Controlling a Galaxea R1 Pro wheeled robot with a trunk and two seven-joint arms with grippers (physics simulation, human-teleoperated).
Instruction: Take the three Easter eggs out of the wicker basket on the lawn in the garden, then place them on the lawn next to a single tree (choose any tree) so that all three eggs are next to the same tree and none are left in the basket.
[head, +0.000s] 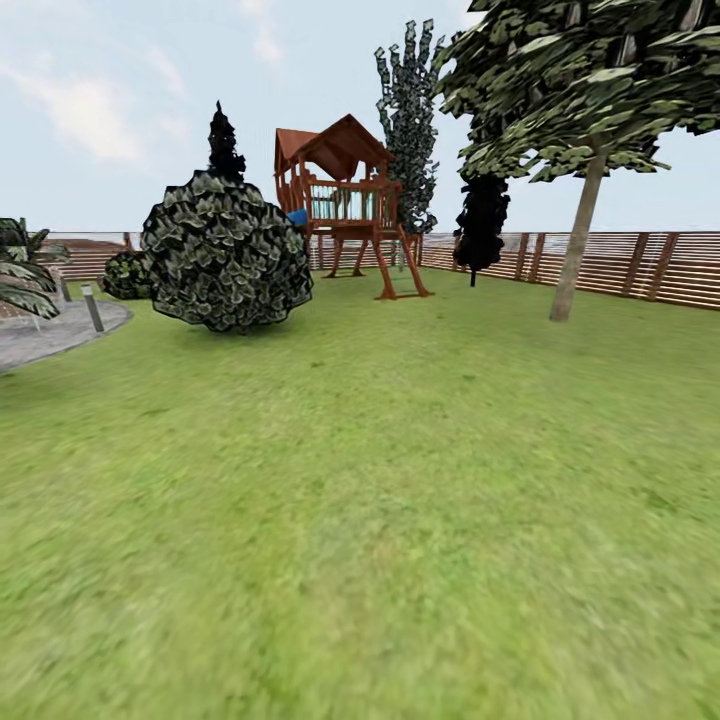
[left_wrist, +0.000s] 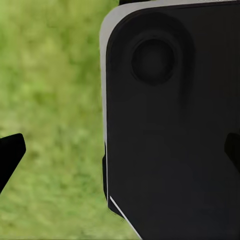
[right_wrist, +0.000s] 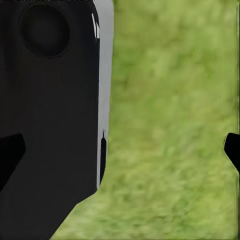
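The lawn (head: 380, 500) stretches ahead as flat green grass. A tree (head: 578, 240) with a slim pale trunk and a mottled green-white crown stands at the far right, near the fence. The Easter eggs and the wicker basket are out of view. In the left wrist view my left gripper (left_wrist: 120, 152) is open, its black fingertips (left_wrist: 10, 155) far apart, with a dark panel of my own body and grass behind. My right gripper (right_wrist: 120, 150) is open too, with nothing between its fingertips (right_wrist: 232, 149).
A round mottled bush (head: 225, 250) stands far left of centre. A red wooden playhouse (head: 345, 200) is behind it. A brown slat fence (head: 640, 265) edges the garden. A black conifer (head: 482, 225) stands by the fence. A paved patch (head: 50, 335) with a short post lies at left.
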